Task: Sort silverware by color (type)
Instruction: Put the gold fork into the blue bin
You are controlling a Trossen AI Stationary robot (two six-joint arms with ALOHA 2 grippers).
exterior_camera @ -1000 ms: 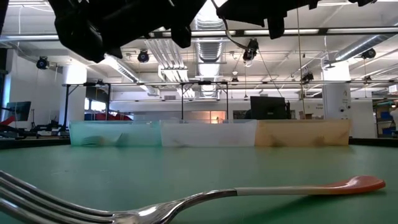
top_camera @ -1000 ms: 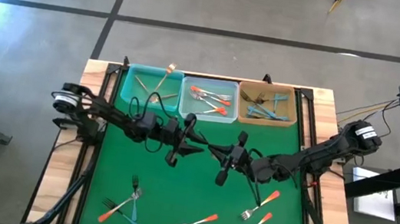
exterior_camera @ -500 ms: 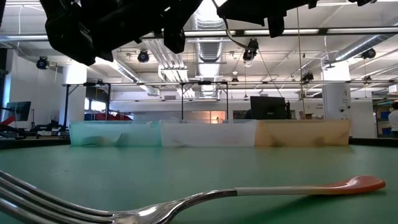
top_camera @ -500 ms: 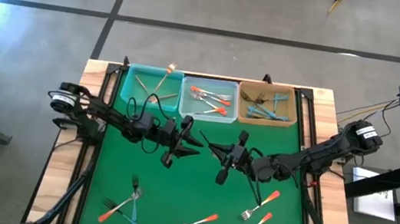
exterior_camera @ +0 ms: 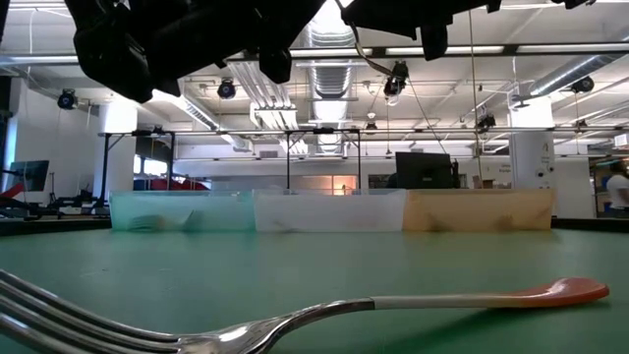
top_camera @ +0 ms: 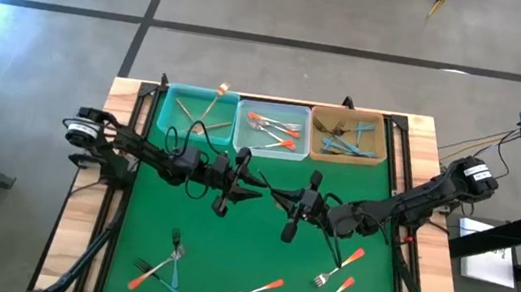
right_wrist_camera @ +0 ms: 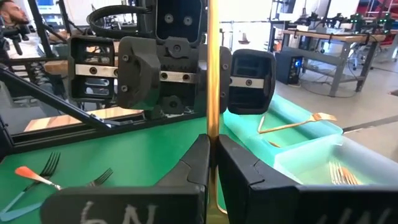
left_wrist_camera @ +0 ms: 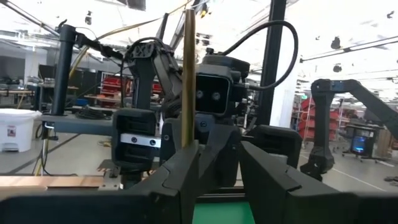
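Gold fork [right_wrist_camera: 213,74], green table [top_camera: 226,253]

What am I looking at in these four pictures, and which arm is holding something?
Two robot arms work over a green mat. One picture looks down from overhead, one sits at mat level, and two come from cameras on the wrists. At the mat's far edge stand a teal bin, a clear bin and a tan bin, each with forks inside. More loose forks lie near the front. The right gripper is shut on a gold fork mid-table. The left gripper faces it, fingers apart.
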